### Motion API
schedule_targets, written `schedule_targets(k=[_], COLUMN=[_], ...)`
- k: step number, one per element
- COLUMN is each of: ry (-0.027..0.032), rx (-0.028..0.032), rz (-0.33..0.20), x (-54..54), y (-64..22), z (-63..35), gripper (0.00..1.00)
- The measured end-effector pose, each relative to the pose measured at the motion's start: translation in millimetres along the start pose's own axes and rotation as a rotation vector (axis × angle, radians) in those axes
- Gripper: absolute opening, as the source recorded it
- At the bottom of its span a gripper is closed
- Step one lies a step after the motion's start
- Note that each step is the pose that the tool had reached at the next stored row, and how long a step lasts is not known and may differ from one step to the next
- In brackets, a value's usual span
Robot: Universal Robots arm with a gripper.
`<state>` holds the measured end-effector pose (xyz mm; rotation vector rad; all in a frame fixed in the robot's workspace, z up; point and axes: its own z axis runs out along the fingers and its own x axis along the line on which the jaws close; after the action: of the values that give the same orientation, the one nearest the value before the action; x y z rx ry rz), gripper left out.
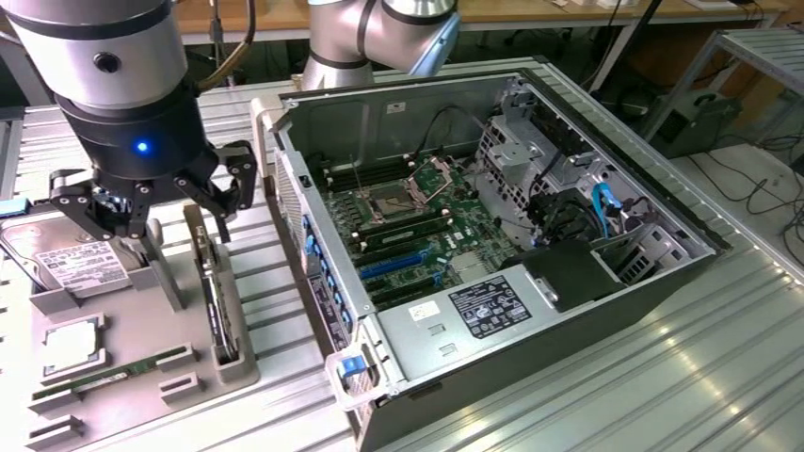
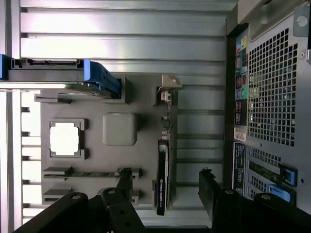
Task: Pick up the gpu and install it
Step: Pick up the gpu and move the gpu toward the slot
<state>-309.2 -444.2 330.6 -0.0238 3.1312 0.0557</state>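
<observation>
The gpu [image 1: 217,301] stands on edge in a slot of the grey parts tray [image 1: 138,325], a thin dark card beside the computer case [image 1: 503,235]. My gripper [image 1: 153,226] hangs open just above the card's far end. In the wrist view the gpu [image 2: 163,170] appears edge-on, with its silver bracket [image 2: 167,88] at one end. It lines up between the two black fingers [image 2: 125,183] of my gripper [image 2: 167,187], which touch nothing. The case lies open, showing the motherboard and its blue slots [image 1: 390,268].
The tray also holds a hard drive [image 1: 70,259] with a white label, a square processor chip [image 1: 75,344] and a green memory stick [image 1: 113,377]. The case's rear panel [image 2: 272,97] is close beside the tray. Everything rests on a ribbed metal table [image 1: 653,377].
</observation>
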Motion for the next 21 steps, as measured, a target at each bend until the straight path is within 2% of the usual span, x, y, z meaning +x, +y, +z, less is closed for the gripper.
schedule_targets(k=[5, 21], ry=[0.0000, -0.0001], rx=[0.0000, 0.0000], rz=[0.000, 0.000], x=[0.1, 0.4], y=[-0.5, -2.0], z=[5.9, 38.5], gripper=[0.66, 0.66])
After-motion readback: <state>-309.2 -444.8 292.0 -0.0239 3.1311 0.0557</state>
